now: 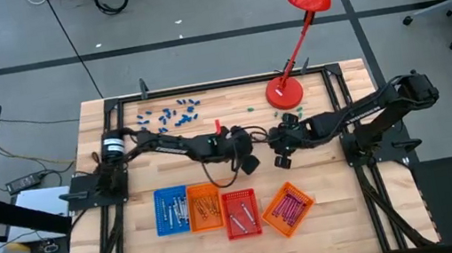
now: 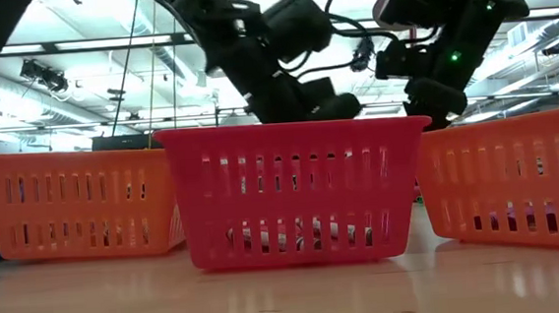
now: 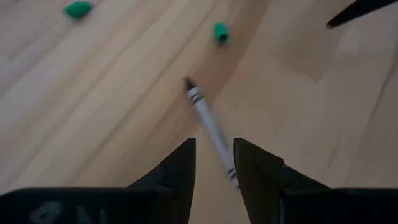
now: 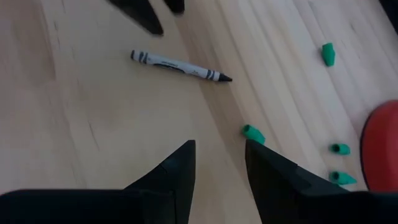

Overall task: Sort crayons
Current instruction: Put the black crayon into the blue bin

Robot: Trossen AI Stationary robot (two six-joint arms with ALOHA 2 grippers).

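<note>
Pale wooden tabletop (image 4: pixel 93 143) carries 1 thin silvery-grey crayon (image 3: pixel 208 124) lying flat, unsorted, between both arms; the left gripper (image 3: pixel 214 163) is held just over it, jaws parted and empty, while the right gripper (image 4: pixel 219 163) waits nearby, likewise parted

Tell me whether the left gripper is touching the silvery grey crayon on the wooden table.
Cannot tell. In the left wrist view the grey crayon runs between the open left gripper fingers, its end hidden behind one fingertip.
</note>
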